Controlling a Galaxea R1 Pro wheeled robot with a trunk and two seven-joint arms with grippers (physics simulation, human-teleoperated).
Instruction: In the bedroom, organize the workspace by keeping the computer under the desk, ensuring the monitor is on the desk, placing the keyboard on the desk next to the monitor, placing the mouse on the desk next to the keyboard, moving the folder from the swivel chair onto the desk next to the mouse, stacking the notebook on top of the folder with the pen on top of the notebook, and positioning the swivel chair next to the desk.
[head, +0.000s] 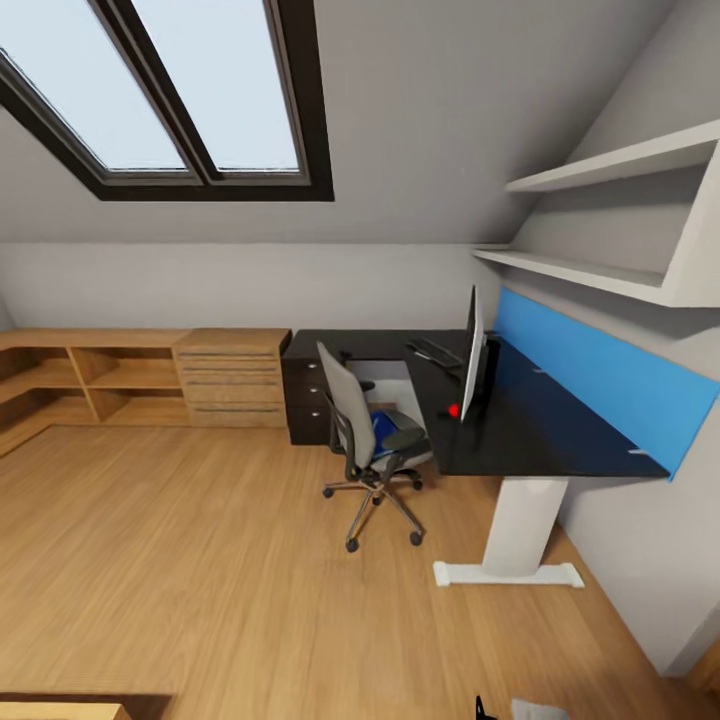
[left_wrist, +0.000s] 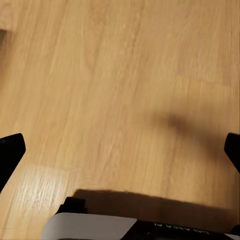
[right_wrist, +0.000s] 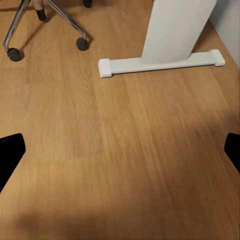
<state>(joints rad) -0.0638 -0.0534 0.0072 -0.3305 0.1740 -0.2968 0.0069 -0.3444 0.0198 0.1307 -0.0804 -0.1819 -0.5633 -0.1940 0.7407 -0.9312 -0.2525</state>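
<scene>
Approaching the worktop (head: 560, 440) seems to be the step in hand: the robot stands well apart from it on the wood floor (head: 200, 560), and nothing is picked up yet. The swivel chair (head: 365, 425) is just beside the worktop, with the blue folder (head: 383, 428) lying on its seat. The monitor (head: 473, 352) stands on the worktop, seen edge-on, and the keyboard (head: 436, 352) lies near it. I cannot make out the mouse, notebook, pen or computer from here.

My judgement is that the next move calls for driving closer to the chair, so an arm can reach the folder.

The left pincer (left_wrist: 120, 150) is wide apart, holding nothing, over bare floor. The right pincer (right_wrist: 120, 150) is also wide apart and empty; beyond it are the white pedestal leg (right_wrist: 175, 35) and the chair's castors (right_wrist: 81, 44).
</scene>
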